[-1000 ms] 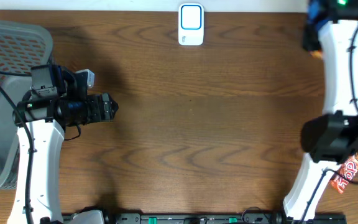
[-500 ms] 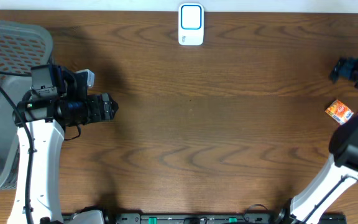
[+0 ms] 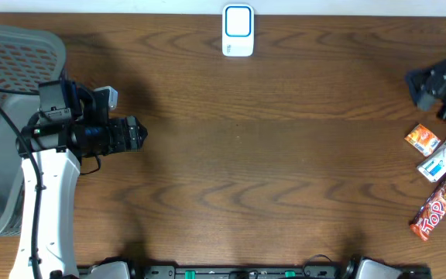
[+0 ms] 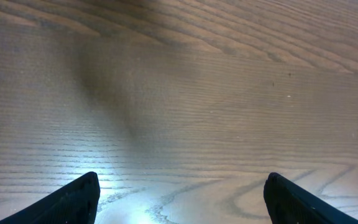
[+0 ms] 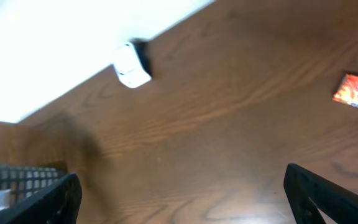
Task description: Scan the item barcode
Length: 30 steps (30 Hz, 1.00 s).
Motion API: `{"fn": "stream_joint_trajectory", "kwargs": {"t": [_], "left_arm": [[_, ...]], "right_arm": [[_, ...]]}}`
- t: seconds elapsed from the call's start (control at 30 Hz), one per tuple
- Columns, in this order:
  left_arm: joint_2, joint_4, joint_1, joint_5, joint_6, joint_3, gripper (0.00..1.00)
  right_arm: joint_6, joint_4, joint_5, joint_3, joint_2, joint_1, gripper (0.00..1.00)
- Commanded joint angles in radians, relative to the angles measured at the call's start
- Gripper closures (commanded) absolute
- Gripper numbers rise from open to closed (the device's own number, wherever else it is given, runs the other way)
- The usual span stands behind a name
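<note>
Only one word can be read, and only in the overhead view. The long red-orange candy bar wrapper (image 3: 438, 209) at the lower right of the frame carries large white letters along its length that look like "Top". Just above it, the small white-and-blue packet (image 3: 442, 164) has some dark print and a blue patch, too small to make out. Higher still, the little orange packet (image 3: 422, 139) shows a pale mark whose letters cannot be told, and the right wrist view shows it only as a blur. The white barcode scanner (image 3: 238, 29) at the top centre bears a blue rounded-square outline; any lettering on it is too small to read.
</note>
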Motion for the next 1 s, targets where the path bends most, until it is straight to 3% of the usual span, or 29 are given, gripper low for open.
{"fn": "stream_joint_trajectory", "kwargs": {"t": [0.0,0.23,0.57,0.8,0.97], "left_arm": [[0.005,-0.002,-0.002,-0.01,0.016,0.015,0.15],[0.005,-0.002,-0.002,-0.01,0.016,0.015,0.15],[0.005,-0.002,-0.002,-0.01,0.016,0.015,0.15],[0.005,-0.002,-0.002,-0.01,0.016,0.015,0.15],[0.005,-0.002,-0.002,-0.01,0.016,0.015,0.15]], "right_arm": [[0.009,0.002,-0.008,-0.006,-0.074,0.008,0.01],[0.009,0.049,0.059,-0.006,-0.243,0.008,0.01],[0.002,0.325,0.269,-0.061,-0.41,0.032,0.01],[0.002,0.735,0.42,-0.422,-0.662,0.149,0.01],[0.002,0.887,0.461,-0.7,-0.803,0.179,0.01]]}}
